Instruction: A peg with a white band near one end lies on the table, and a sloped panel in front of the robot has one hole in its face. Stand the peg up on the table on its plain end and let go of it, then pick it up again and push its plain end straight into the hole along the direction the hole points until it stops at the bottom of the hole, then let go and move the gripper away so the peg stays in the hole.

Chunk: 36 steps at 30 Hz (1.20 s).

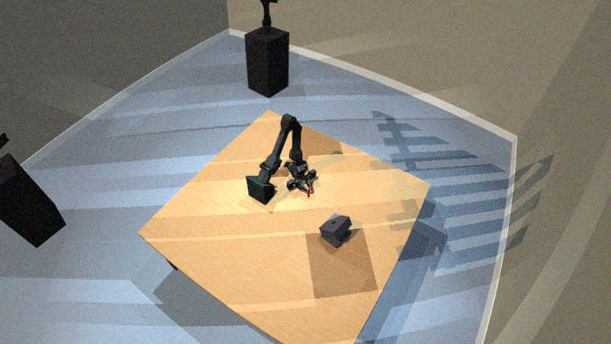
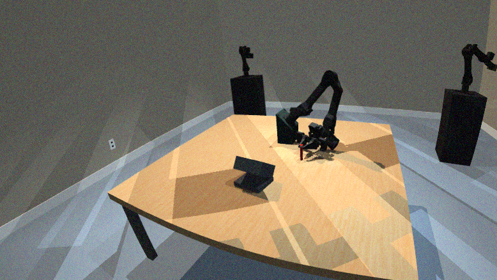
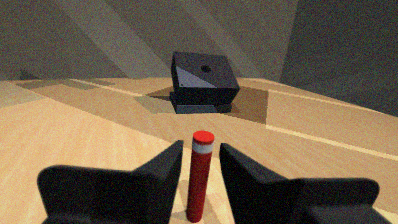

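A red peg (image 1: 309, 192) (image 2: 301, 153) (image 3: 198, 180) stands upright on the table (image 1: 205, 265) (image 2: 208, 160), with its white band near the top. My gripper (image 3: 201, 147) is open, low over the table, with its fingers on either side of the peg. In the wrist view there is a gap between the peg and each finger. The sloped panel (image 1: 335, 228) (image 2: 254, 167) (image 3: 205, 80) is dark grey and stands beyond the peg. Its one hole (image 3: 205, 69) shows in the middle of its face. The peg's lower end shows in the wrist view, close to the bottom edge.
The arm's dark base block (image 1: 259, 190) (image 2: 285, 128) stands on the table beside the gripper. Two black pedestals with other arms stand on the floor away from the table. Shadows and light stripes cross the table.
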Available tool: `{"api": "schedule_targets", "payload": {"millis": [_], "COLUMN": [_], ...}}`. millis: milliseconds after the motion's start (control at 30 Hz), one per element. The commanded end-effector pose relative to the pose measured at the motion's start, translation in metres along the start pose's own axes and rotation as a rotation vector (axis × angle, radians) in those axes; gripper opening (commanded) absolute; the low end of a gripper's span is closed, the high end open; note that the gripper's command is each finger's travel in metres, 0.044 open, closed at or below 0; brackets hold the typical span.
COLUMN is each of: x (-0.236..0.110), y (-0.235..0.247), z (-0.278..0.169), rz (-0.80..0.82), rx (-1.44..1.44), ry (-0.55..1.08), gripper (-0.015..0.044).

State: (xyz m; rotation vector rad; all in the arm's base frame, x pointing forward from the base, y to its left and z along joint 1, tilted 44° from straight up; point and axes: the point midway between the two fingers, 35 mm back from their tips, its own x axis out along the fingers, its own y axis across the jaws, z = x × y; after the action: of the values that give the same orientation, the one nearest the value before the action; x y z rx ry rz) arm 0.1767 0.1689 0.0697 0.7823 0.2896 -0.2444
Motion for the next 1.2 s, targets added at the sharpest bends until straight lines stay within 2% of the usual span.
{"api": "schedule_targets", "payload": {"millis": [0,367,700,1167], "x": [0.000,0.000,0.000,-0.004], "y": [0.000,0.000,0.002,0.015], "z": [0.000,0.000,0.005,0.118], "rz": [0.000,0.000,-0.006,-0.028], "rx": [-0.001,-0.001,0.000,0.010], "ry": [0.000,0.000,0.002,0.019], "gripper": [0.0156,0.0440,0.0440,0.0440]}}
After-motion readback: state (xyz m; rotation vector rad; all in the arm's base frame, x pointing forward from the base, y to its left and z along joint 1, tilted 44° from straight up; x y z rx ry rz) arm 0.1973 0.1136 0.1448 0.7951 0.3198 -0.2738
